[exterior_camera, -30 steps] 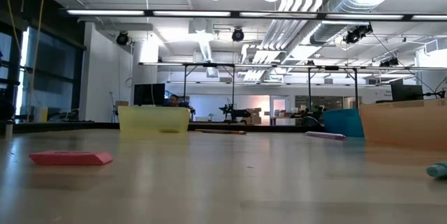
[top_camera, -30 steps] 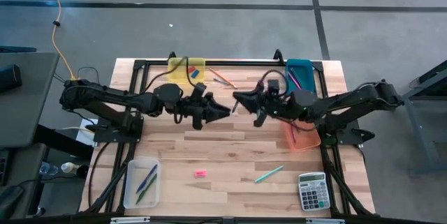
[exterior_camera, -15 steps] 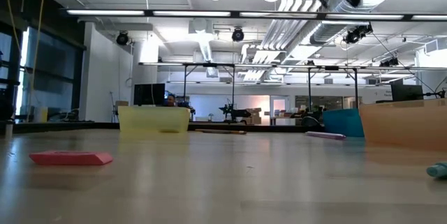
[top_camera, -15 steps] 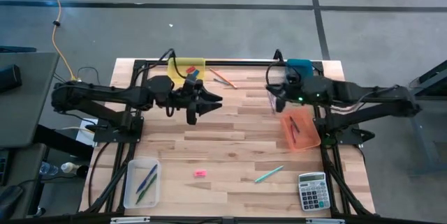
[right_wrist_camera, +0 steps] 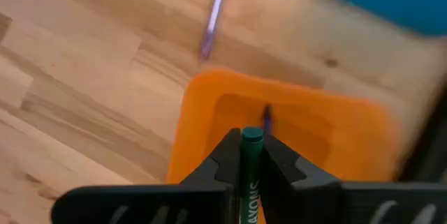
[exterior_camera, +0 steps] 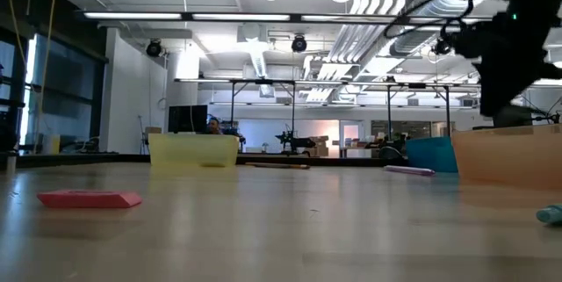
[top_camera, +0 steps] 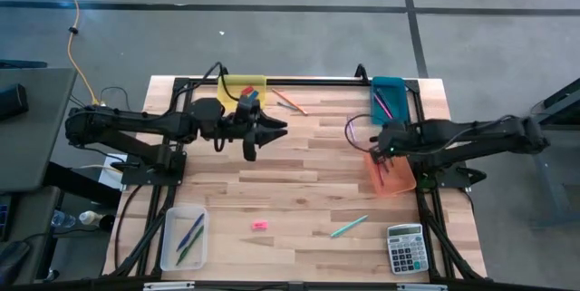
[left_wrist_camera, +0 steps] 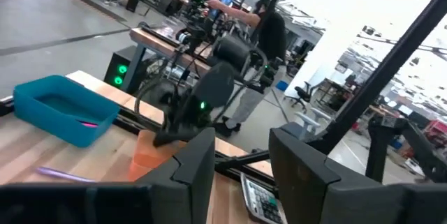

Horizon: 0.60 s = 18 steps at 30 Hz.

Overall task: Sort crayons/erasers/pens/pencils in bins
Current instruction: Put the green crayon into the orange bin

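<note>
My right gripper [top_camera: 379, 150] hangs over the orange bin [top_camera: 391, 173] at the table's right, shut on a green crayon [right_wrist_camera: 251, 182]. My left gripper [top_camera: 275, 130] floats high above the table's far middle, pointing toward the right edge. It is open, with nothing between its fingers [left_wrist_camera: 195, 168]. The yellow bin [top_camera: 243, 85] at the far edge holds blue and red erasers [top_camera: 250, 97]. The teal bin [top_camera: 389, 101] has pens in it. A clear bin [top_camera: 184, 237] sits near left. A pink eraser [top_camera: 260, 226] and a teal stick [top_camera: 349, 227] lie on the wood. My right gripper pinches the green crayon between its two fingers, which lie along it. The crayon's end [right_wrist_camera: 252, 135] sticks out just past the fingertips. The fingers point steeply down from above, and the crayon is lifted clear over the orange bin's inside [right_wrist_camera: 293, 126].
A grey calculator [top_camera: 406, 248] lies at the near right corner. An orange pencil [top_camera: 290, 102] lies beside the yellow bin, and a purple pen [right_wrist_camera: 213, 15] lies on the wood just outside the orange bin. Bare wood spans the table's middle.
My right gripper has swung from the table's middle toward the right edge and down. It has tipped from level to pointing steeply down over the orange bin. My left gripper has drawn back a little toward the left and far edges.
</note>
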Each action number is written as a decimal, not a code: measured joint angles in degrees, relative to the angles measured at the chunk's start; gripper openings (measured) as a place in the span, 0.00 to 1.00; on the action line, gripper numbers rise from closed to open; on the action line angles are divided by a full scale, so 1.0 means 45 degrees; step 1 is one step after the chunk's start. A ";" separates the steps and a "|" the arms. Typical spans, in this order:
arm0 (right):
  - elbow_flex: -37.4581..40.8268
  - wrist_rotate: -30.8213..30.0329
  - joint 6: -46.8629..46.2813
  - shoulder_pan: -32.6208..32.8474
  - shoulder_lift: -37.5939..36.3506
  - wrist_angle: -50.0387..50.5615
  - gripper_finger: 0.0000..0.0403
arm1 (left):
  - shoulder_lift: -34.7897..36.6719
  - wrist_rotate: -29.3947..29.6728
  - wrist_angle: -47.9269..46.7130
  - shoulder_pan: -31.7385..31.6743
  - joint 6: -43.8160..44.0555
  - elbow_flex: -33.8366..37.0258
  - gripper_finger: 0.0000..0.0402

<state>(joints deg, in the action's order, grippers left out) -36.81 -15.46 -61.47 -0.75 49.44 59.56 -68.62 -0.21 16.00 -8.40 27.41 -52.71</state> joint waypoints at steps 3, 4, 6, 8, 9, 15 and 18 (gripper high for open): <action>0.1189 0.0347 -0.0582 0.0000 0.0066 -0.1260 0.04 | 0.0000 0.0000 -0.0086 -0.0146 0.0163 0.0000 0.29; 0.1497 0.0387 -0.0834 0.0000 0.0115 -0.1448 0.04 | 0.0000 0.0005 -0.0121 -0.0178 0.0268 0.0000 0.28; 0.2055 0.0475 -0.1323 0.0000 0.0178 -0.1576 0.04 | 0.0000 0.0005 -0.0235 -0.0249 0.0419 0.0000 0.27; 0.2464 0.0542 -0.1554 0.0000 0.0248 -0.1851 0.04 | 0.0000 0.0005 -0.0410 -0.0315 0.0488 0.0000 0.25; 0.2592 0.0542 -0.1576 0.0000 0.0281 -0.2045 0.04 | 0.0000 0.0022 -0.0554 -0.0370 0.0491 0.0000 0.24; 0.2801 0.0546 -0.1489 0.0000 0.0531 -0.2222 0.05 | 0.0223 0.0595 -0.2108 -0.0749 0.0357 0.0005 0.16; 0.2801 0.0563 -0.1372 0.0000 0.0528 -0.2207 0.08 | 0.0442 0.1537 -0.2805 -0.0739 -0.0241 0.0010 0.10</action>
<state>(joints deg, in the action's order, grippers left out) -24.21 -12.92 -67.65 -0.75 51.81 49.63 -66.63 6.71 3.38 -11.73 26.32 -52.66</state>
